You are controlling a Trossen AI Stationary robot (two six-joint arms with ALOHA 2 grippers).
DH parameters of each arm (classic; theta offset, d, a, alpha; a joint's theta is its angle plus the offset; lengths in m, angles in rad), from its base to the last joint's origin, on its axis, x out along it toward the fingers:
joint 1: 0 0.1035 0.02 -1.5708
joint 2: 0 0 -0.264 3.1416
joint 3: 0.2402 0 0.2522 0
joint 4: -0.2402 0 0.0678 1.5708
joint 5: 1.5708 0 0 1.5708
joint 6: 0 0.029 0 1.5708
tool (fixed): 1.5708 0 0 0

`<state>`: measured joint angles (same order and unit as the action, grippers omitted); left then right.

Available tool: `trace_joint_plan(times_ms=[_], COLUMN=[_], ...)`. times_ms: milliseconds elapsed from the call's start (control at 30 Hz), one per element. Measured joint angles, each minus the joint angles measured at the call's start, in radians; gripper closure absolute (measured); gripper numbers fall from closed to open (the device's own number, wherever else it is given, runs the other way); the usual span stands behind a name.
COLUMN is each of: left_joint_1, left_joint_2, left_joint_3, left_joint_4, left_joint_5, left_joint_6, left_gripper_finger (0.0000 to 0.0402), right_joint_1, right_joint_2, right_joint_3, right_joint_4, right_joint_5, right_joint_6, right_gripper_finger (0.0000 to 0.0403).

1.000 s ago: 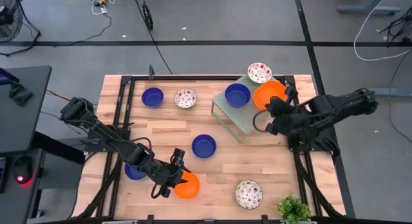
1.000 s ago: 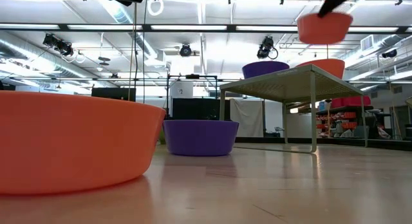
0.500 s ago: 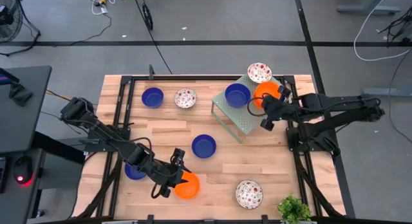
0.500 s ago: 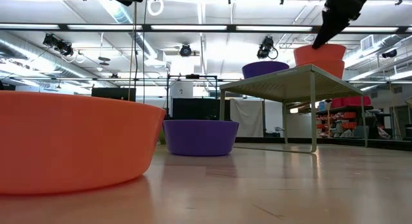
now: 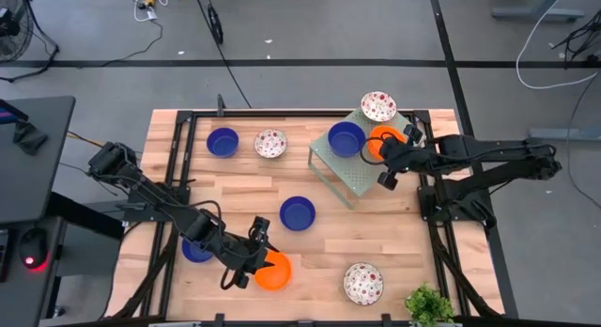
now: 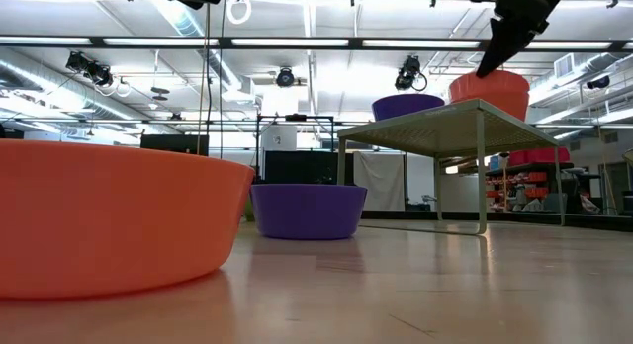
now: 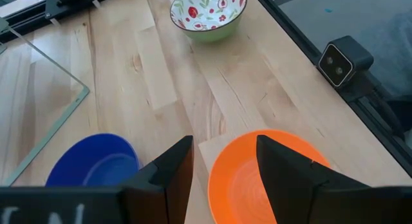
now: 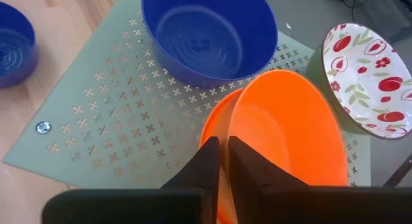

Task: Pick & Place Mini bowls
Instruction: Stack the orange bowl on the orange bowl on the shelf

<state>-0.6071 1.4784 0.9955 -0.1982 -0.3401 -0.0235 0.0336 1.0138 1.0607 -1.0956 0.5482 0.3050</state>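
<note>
Two orange mini bowls [image 8: 283, 134] sit nested on the pale green rack [image 8: 122, 127], beside a blue bowl [image 8: 206, 31] and a red-speckled one [image 8: 370, 79]. My right gripper [image 8: 224, 147] is over the rack's right end [image 5: 379, 154], shut on the upper orange bowl. Near the table's front, my left gripper [image 7: 222, 147] hangs open above another orange bowl [image 7: 257, 179], its fingers well above the bowl's rim. More blue [image 5: 297, 212] and speckled [image 5: 362, 282] bowls rest on the table. My right gripper has the upper orange bowl's rim [image 8: 226, 124] between its two fingers, one inside the bowl and one outside. The fingers slant down from the table's right side. The bowl sits upright, nested in the lower orange bowl on the rack.
A blue bowl [image 5: 223, 141] and a speckled bowl [image 5: 270, 143] stand at the far left, and another blue one [image 5: 195, 249] lies under my left arm. A small green plant [image 5: 427, 306] sits at the front right corner. Bare wood lies between the rack and the front bowls.
My right gripper has carried the orange bowl down, from above the rack into the other orange bowl there. The bowl first sat high on the lower one, then settled deeper into it.
</note>
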Motion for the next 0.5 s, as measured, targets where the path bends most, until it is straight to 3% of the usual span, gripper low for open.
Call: trace_joint_plan(times_ms=[267, 500], left_joint_1=[0.000, 0.000], left_joint_2=[0.000, 0.000], left_joint_3=[0.000, 0.000], left_joint_4=[0.000, -0.002], left_joint_5=[0.000, 0.000], left_joint_6=[0.000, 0.000], left_gripper_finger=[0.0227, 0.0227], right_joint_1=[-0.022, -0.021], right_joint_2=[0.015, 0.002], right_joint_3=[0.000, 0.001], right_joint_4=[0.002, 0.028], right_joint_5=[-0.022, -0.123], right_joint_6=[-0.002, 0.001], right_gripper_finger=[0.0342, 0.0283])
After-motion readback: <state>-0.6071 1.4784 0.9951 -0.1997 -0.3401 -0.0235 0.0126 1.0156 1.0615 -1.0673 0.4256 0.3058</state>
